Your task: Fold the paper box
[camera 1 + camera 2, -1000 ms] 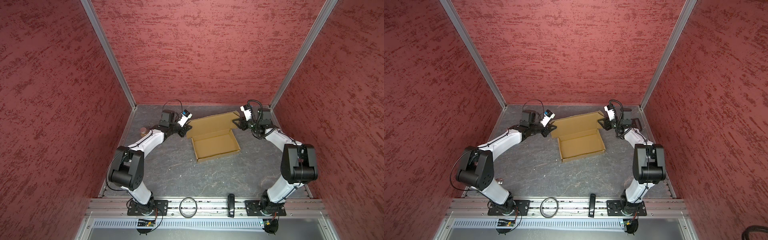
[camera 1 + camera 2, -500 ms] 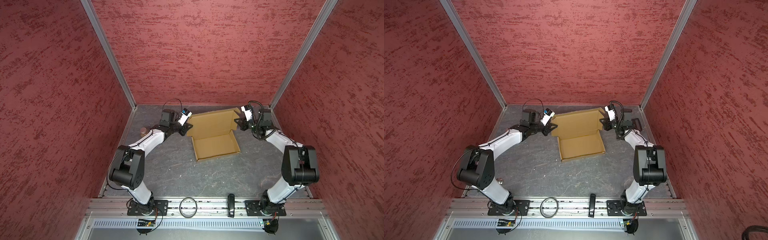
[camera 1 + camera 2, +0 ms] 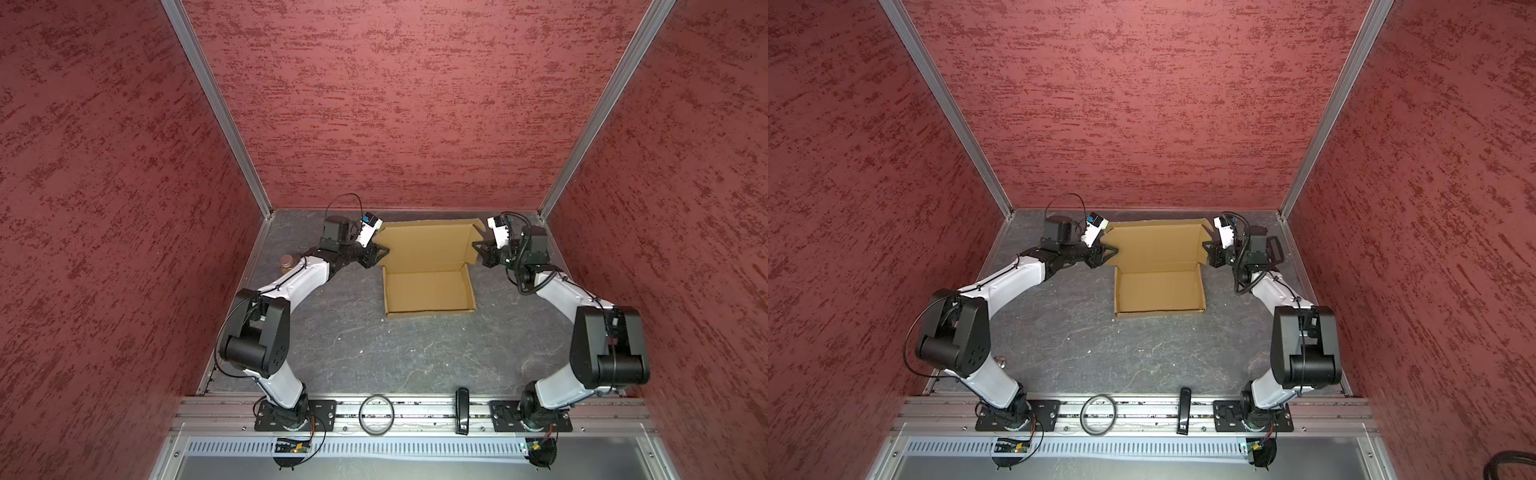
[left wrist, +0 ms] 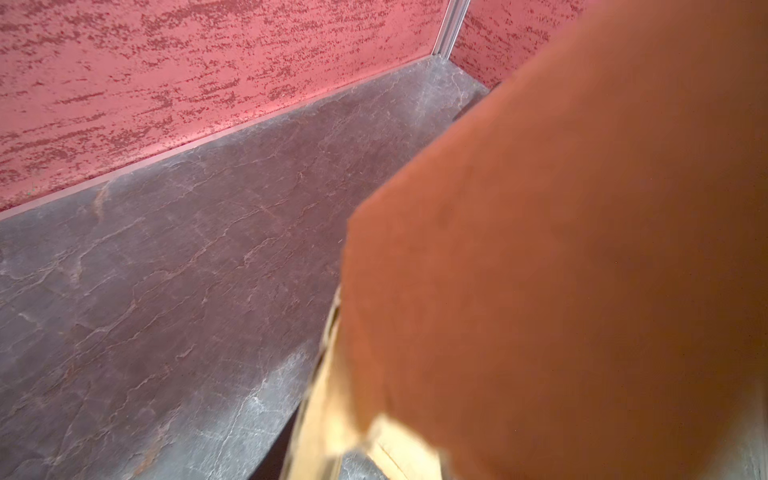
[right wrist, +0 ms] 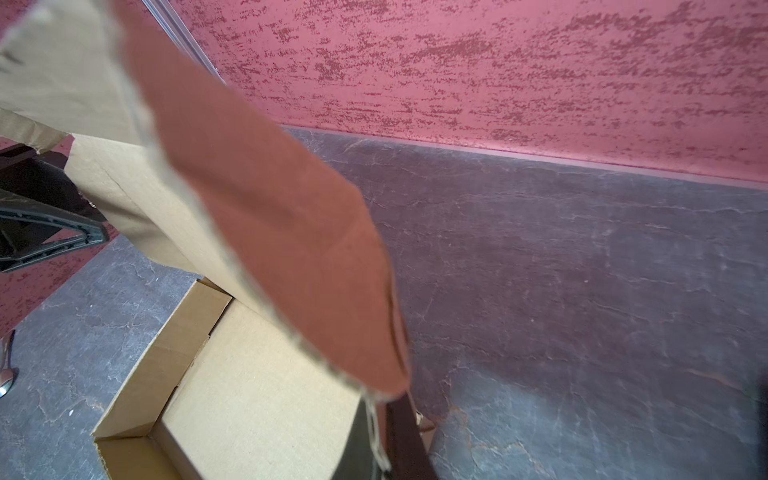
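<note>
Top views, paper box [image 3: 428, 291] open on table [image 3: 374, 353], back wall [image 3: 395, 104] just behind it, lid raised, right gripper [image 3: 477, 249] pinching its right flap, left gripper [image 3: 382, 253] spread (slightly) beside its left edge.

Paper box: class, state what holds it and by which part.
The right gripper, jaws shut, holds the box by its raised lid's right flap. The left gripper is at the lid's left edge; its jaws are part open and do not grip it.
</note>
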`<action>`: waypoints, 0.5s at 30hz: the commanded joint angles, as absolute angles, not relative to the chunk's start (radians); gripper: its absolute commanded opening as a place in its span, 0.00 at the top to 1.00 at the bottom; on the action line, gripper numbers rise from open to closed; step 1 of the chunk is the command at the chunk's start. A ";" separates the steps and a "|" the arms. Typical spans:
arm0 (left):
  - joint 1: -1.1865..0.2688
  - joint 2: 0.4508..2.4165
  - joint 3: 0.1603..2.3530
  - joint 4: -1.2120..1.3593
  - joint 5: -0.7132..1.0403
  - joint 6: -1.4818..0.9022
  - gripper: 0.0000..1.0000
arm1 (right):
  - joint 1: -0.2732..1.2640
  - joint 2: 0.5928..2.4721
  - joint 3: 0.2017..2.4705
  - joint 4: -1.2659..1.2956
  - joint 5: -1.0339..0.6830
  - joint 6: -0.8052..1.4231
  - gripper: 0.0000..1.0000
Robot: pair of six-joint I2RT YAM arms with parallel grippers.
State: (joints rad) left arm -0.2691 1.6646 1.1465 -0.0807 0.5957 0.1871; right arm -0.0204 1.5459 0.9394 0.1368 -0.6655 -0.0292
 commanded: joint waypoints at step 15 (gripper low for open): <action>-0.279 1.581 1.100 0.038 0.523 0.060 0.59 | 0.009 1.481 0.930 0.132 -0.594 -0.012 0.95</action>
State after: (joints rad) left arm -0.2752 1.6146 1.1194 -0.0158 0.5442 0.0784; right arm 0.0002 1.4868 0.9321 0.1234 -0.6136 -0.0292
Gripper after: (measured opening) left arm 0.403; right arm 0.052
